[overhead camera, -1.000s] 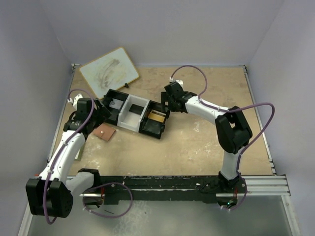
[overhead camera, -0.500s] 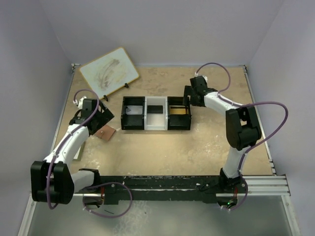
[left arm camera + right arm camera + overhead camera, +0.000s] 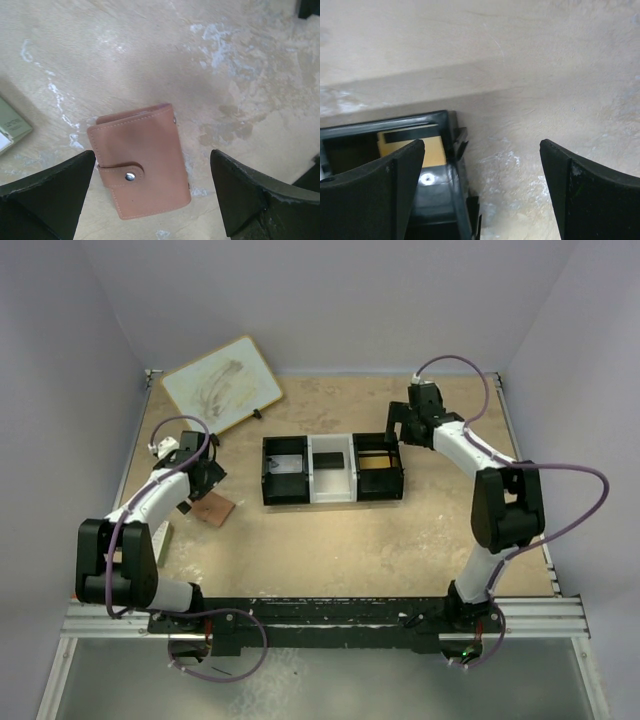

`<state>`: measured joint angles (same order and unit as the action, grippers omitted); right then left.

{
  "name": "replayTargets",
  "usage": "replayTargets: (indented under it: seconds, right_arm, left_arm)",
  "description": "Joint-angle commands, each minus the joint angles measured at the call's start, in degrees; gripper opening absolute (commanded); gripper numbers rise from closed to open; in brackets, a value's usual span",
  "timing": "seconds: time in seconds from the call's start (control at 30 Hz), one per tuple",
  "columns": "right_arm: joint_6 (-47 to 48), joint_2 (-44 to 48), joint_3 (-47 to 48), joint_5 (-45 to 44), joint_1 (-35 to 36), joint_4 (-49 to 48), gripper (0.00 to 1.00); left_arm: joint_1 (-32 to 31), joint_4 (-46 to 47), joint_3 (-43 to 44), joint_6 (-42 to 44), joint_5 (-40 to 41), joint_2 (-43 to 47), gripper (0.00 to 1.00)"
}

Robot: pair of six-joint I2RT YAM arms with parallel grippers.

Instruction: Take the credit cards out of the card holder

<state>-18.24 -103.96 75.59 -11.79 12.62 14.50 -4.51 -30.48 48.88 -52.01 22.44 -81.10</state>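
The card holder (image 3: 140,162) is a reddish-brown wallet lying flat on the table, shut by a strap with a metal snap. In the top view the card holder (image 3: 212,510) lies at the left side of the table. My left gripper (image 3: 152,152) hovers over it, open, a finger on either side and touching nothing. The left gripper (image 3: 205,478) sits just behind the holder in the top view. No credit cards show at the shut holder. My right gripper (image 3: 482,145) is open and empty by the tray's right end; in the top view the right gripper (image 3: 398,430) is there too.
A black-white-black tray (image 3: 308,452) stands mid-table; its black corner (image 3: 451,131) shows by my right fingers. A dark flat piece (image 3: 329,460) lies in its middle compartment, a tan one (image 3: 375,462) in the right. A white board (image 3: 222,385) leans back left. A pale green object (image 3: 11,127) lies left of the holder.
The tray has slid right and turned square to the table. My right gripper has moved right and back alongside it. My left arm has drawn in over the holder, which has stayed put.
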Motion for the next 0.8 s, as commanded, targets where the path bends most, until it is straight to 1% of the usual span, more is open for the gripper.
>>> replayTargets:
  seconds: [0.0, 0.13, 0.2, 0.3, 0.37, 0.4, 0.43, 0.47, 0.5, 0.53, 0.63, 0.77]
  right_arm:
    - [0.93, 8.14, 2.06, 3.33, 0.12, 1.26, 1.00]
    - [0.63, 12.94, 0.81, 4.55, 0.13, 2.35, 1.00]
    - [0.24, 15.55, -0.20, 5.45, 0.12, 2.71, 1.00]
    - [-0.18, 20.15, -2.17, 5.99, 0.12, 3.69, 1.00]
    - [-0.58, 23.29, -3.78, 6.18, 0.12, 4.17, 1.00]
    - [-0.83, 24.74, -4.71, 6.19, 0.12, 4.38, 1.00]
    - [-1.21, 26.40, -5.65, 6.17, 0.12, 4.47, 1.00]
    - [-1.75, 27.88, -6.72, 6.11, 0.12, 4.37, 1.00]
    - [-2.46, 29.48, -7.83, 6.27, 0.12, 4.18, 1.00]
    - [-3.21, 31.11, -9.07, 6.75, 0.12, 3.93, 1.00]
    - [-4.94, 35.58, -14.14, 7.59, 0.12, 1.41, 1.00]
    - [-9.92, 40.79, -21.76, 14.74, 0.12, -1.47, 1.00]
  left_arm:
    - [0.56, -1.18, 0.89, -4.84, 7.04, 0.34, 0.95]
    - [0.56, -1.60, 3.94, -4.28, 7.18, -5.61, 0.94]
    - [0.56, -0.88, 4.22, -3.21, 5.57, -8.24, 0.92]
    - [0.56, -1.01, 4.60, -0.27, 3.28, -11.28, 0.87]
    - [0.49, -1.22, 3.86, 0.33, 1.63, -11.96, 0.86]
    - [0.43, -1.08, 3.01, 0.22, 1.08, -11.70, 0.83]
    - [-0.20, -0.66, 1.99, 0.25, 0.73, -10.99, 0.79]
    - [-1.03, 0.49, 0.81, 1.07, 0.36, -10.08, 0.73]
    - [-2.00, 1.08, -0.23, 1.52, 0.55, -8.95, 0.70]
    - [-2.99, 0.99, -1.05, 1.22, 1.04, -8.03, 0.69]
    - [-6.86, 0.76, -3.35, -0.81, -0.91, -6.09, 0.68]
    - [-15.66, 0.27, -7.01, -5.93, -1.10, -4.24, 0.66]
